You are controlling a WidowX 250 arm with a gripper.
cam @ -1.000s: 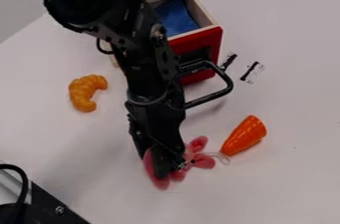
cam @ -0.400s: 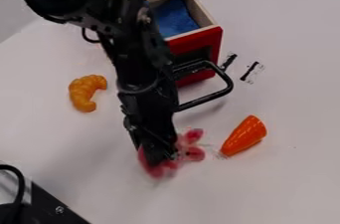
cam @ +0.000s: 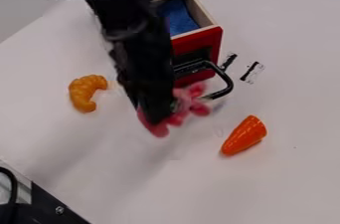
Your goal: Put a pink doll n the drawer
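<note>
"Gripping what, exactly, and how firmly?"

"The end effector [cam: 159,114] looks clamped on the pink doll [cam: 191,103]. The exact gap between the fingers is hidden, but pink parts poke out below the tip and to its right, so the doll sits right at it, apparently raised over the tabletop [cam: 272,183]."

"So how far along are we?"

"About halfway, I'd judge. The grasp and lift look done, and the drawer [cam: 196,44], beyond the end effector and up to its right, is already pulled out. Carrying the doll over the opening, lowering it and letting go are left."

"Anything in between?"

"The black handle [cam: 227,87], just right of the end effector. The doll overlaps it in the view, but I can't tell whether they touch. I'd go higher first, or a limb could snag."

"And farther out?"

"A blue lining [cam: 179,18] inside the drawer, beyond the end effector. The orange croissant-shaped toy [cam: 84,93] lies off to its left, and the orange cone [cam: 244,136] well to its right and nearer the camera. Neither looks to be in the way."
</note>
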